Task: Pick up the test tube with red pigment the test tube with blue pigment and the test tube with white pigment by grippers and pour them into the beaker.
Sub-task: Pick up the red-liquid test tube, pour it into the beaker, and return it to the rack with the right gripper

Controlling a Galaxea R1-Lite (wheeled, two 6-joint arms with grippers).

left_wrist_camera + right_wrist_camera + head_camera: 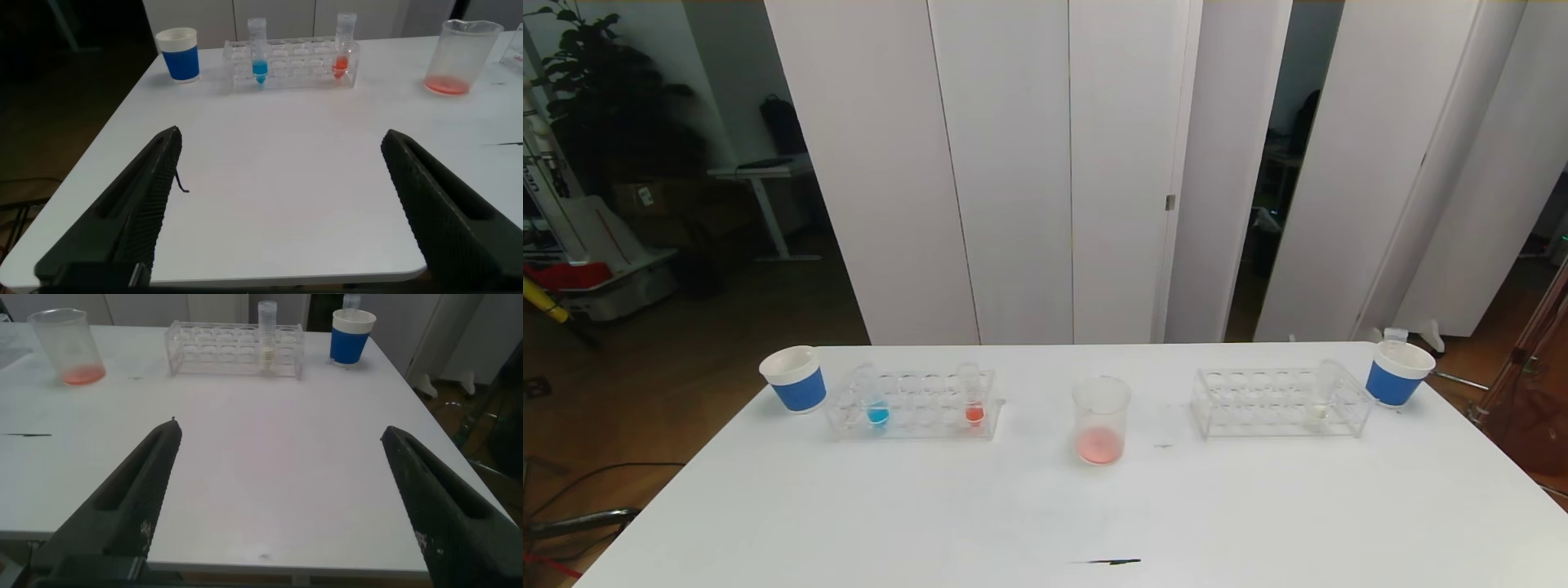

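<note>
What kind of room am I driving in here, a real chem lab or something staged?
Likely a staged lab bench in an office or robot test space: a plain white table with clear tube racks and a beaker, ringed by white folding partitions, with a desk behind.

Table (1045, 506): white, with a short dark streak (1107, 562) near its front edge.
Left rack (915, 404): clear plastic, many round holes, on the table's left side.
Right rack (1282, 402): clear plastic (same kind), on the right side.
Left cup (794, 378): white paper, blue sleeve, just beside the left rack's outer end.
Right cup (1398, 372): matching, near the right rack's outer end.
Backdrop: white folding panels (1013, 163); a leafy plant (596, 90) far left.
</note>
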